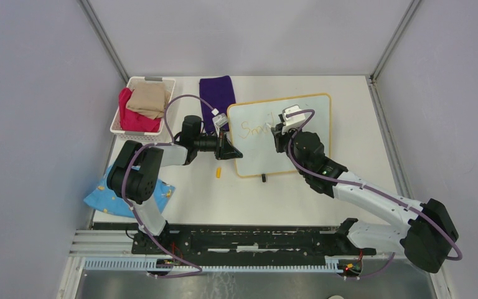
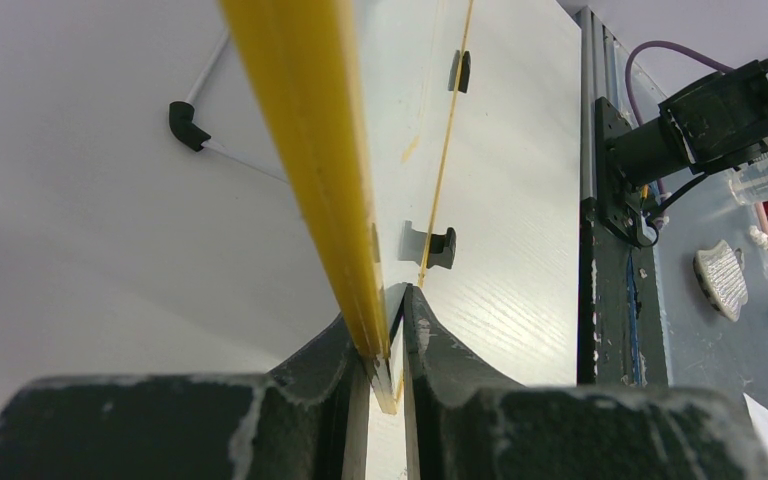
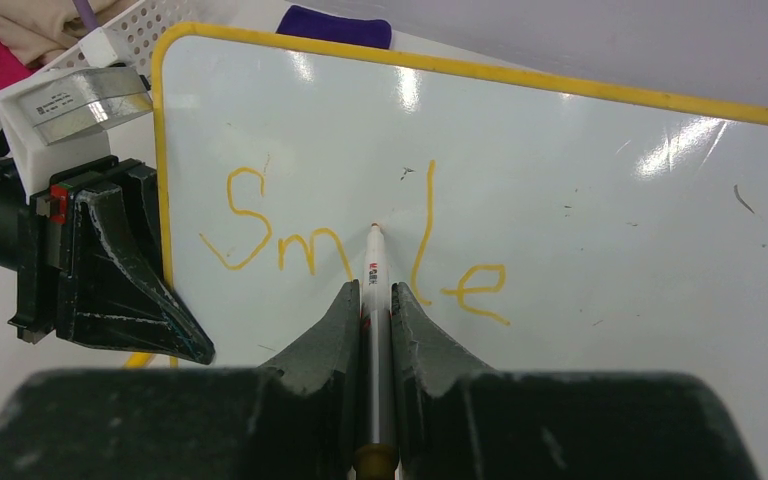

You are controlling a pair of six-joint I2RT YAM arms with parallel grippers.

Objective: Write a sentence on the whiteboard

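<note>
The whiteboard, glossy white with a yellow frame, lies in the middle of the table. My left gripper is shut on its left edge; the left wrist view shows the yellow frame pinched between the jaws of the left gripper. My right gripper is shut on a white marker, whose tip rests on the whiteboard between the "m" and the "l". The sentence reads "Sm le" in orange. From above, the right gripper covers part of the sentence.
A white basket with red and beige cloths stands at the back left. A purple cloth lies behind the board, a blue cloth at the front left. A small orange cap lies left of the board.
</note>
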